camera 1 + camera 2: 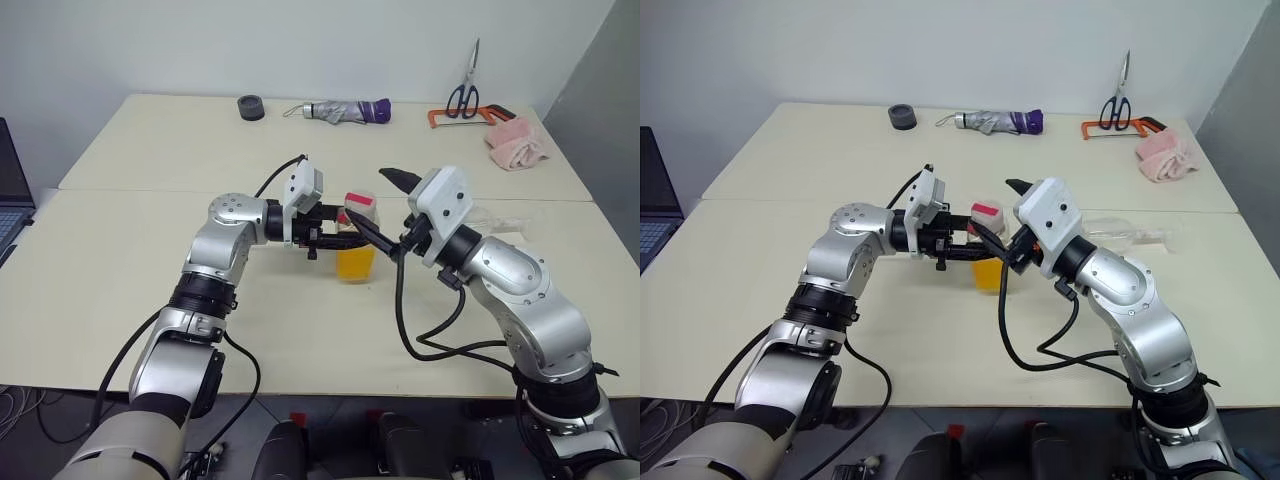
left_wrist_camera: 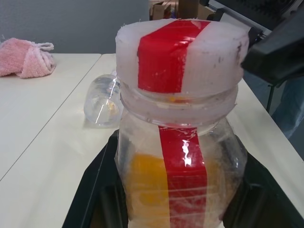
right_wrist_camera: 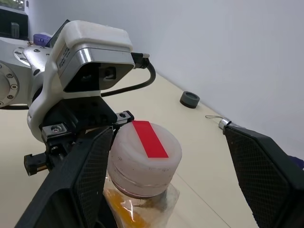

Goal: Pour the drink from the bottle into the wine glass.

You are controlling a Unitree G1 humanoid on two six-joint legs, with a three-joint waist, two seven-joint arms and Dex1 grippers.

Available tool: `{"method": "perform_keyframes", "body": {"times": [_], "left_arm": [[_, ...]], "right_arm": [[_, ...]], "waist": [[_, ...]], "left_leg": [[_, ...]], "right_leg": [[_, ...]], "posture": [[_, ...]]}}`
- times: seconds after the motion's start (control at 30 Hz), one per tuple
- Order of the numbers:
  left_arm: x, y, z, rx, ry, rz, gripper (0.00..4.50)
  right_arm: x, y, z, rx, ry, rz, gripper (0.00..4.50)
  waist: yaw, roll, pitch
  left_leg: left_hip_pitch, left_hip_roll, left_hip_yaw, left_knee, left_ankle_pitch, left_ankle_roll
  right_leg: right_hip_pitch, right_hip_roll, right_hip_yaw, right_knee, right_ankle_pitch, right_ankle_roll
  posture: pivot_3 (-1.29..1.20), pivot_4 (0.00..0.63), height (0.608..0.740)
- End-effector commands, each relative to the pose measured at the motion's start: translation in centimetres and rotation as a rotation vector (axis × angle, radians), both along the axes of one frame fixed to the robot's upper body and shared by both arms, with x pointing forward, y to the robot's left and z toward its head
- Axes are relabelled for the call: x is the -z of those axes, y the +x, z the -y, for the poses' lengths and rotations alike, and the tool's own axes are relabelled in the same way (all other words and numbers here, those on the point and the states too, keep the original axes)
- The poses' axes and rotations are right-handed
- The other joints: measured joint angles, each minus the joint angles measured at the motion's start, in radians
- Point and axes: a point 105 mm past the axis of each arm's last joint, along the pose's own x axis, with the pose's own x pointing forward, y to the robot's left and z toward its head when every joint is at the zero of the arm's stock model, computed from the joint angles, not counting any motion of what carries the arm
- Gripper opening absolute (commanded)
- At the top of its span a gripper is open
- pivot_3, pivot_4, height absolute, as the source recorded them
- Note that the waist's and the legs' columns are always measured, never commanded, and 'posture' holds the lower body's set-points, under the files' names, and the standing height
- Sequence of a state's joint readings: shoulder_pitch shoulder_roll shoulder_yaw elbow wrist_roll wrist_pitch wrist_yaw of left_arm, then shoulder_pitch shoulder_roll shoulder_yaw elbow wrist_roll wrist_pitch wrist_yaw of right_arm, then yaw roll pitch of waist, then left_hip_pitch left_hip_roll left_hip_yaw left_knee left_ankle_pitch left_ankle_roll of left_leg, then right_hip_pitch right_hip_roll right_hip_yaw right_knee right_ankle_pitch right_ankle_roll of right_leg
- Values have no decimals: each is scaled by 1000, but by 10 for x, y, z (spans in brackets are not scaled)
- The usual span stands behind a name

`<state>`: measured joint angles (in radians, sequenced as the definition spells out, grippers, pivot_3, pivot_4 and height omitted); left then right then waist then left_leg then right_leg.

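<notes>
While the cap [image 2: 183,52] is seen seated on the bottle [image 1: 357,240] and the drink [image 2: 147,187] is kept inside, the pouring is judged not yet begun. On the left, the left claw [image 1: 322,232] is clenched on the bottle, which is held upright just above the table [image 1: 120,270], near its middle. Beside it, the right claw [image 3: 166,166] is spread wide, with one finger at either side of the cap and nothing grasped. Further right, the wine glass [image 1: 1130,232] is found lying on its side on the table. By this reckoning, the cap is yet to be taken off, the glass stood up, and the drink poured.

Counted from left to right: one dark roll of tape [image 1: 250,107], one folded umbrella [image 1: 345,111], one bottle, one wine glass, one pair of scissors [image 1: 465,92], one pink cloth [image 1: 517,143].
</notes>
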<state>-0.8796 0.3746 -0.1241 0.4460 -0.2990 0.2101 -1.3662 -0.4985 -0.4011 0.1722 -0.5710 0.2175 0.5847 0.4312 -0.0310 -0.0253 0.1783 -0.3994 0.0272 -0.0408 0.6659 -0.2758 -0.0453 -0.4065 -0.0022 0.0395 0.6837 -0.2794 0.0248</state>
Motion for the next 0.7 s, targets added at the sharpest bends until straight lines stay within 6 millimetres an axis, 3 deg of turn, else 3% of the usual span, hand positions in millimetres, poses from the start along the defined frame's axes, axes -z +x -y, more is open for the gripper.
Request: {"method": "perform_keyframes", "body": {"times": [0.03, 0.7], "left_arm": [[-19, -2, 1, 21, -19, 77, 1887], [-20, -1, 1, 15, -21, 80, 1886]], "right_arm": [[-13, -3, 3, 8, 23, 54, 3938], [-10, -4, 12, 29, 11, 38, 3938]], "waist": [[0, 0, 0], [0, 0, 0]], "left_leg": [[0, 0, 0, 0, 0, 0], [0, 0, 0, 0, 0, 0]], "right_leg": [[0, 0, 0, 0, 0, 0], [0, 0, 0, 0, 0, 0]], "posture": [[0, 150, 740], [0, 150, 740]]}}
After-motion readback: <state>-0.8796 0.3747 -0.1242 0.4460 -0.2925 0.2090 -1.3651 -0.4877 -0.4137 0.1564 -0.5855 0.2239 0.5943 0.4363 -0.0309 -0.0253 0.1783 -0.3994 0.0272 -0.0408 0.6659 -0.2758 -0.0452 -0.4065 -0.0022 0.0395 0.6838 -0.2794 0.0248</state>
